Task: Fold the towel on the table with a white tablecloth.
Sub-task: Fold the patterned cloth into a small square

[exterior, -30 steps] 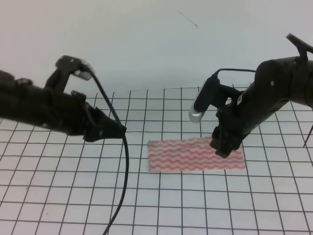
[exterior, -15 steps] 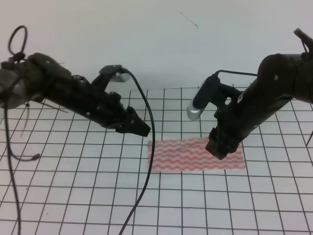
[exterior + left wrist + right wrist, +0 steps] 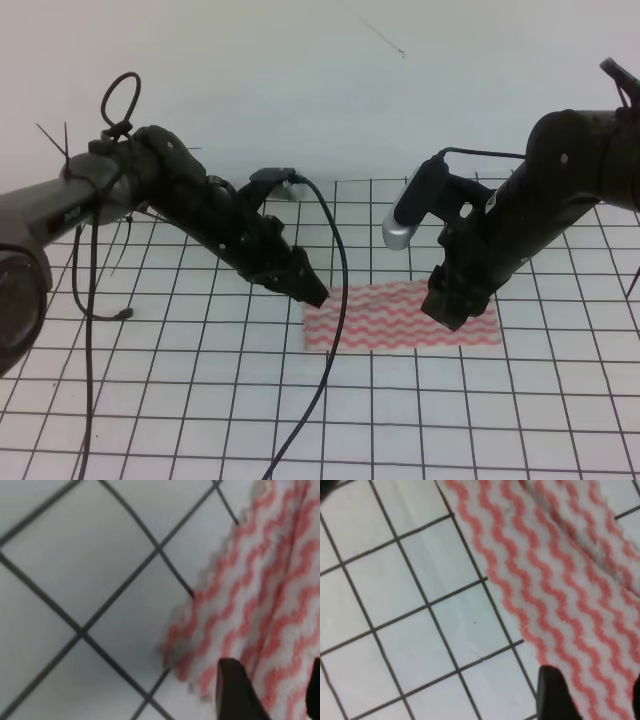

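The towel (image 3: pixel 400 317), pink-red and white wavy stripes, lies flat as a long rectangle on the table with a white tablecloth (image 3: pixel 150 400). My left gripper (image 3: pixel 315 295) hangs low at the towel's far left corner. In the left wrist view its two dark fingertips (image 3: pixel 232 690) stand apart over the towel's corner (image 3: pixel 260 605), so this gripper (image 3: pixel 272 695) is open. My right gripper (image 3: pixel 450 312) hovers over the towel's right part. The right wrist view shows it (image 3: pixel 595 697) open too, with the towel (image 3: pixel 560 570) below the fingers (image 3: pixel 555 695).
A black cable (image 3: pixel 330 340) loops down from the left arm across the grid cloth in front of the towel's left end. A plain white wall (image 3: pixel 300 90) closes the back of the table.
The left arm has swung right and down, from the left side of the table to the towel's left corner. The right gripper has hardly moved. The towel lies as before.
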You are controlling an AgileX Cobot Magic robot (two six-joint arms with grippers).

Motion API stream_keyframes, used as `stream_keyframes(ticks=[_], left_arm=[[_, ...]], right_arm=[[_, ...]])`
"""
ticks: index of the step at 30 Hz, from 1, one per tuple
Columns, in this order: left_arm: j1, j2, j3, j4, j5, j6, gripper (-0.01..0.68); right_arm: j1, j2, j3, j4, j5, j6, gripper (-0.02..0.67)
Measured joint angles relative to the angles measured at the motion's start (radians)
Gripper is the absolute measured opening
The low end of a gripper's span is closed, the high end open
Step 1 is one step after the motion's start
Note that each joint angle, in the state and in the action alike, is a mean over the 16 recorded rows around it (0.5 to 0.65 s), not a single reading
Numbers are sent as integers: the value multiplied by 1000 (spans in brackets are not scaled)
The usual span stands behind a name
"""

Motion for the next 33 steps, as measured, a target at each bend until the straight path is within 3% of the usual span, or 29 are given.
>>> stream_keyframes(ticks=[33], left_arm=[[-39,36,-48,58,3,-21,291]], right_arm=[[0,0,0,-17,31,-14,329]])
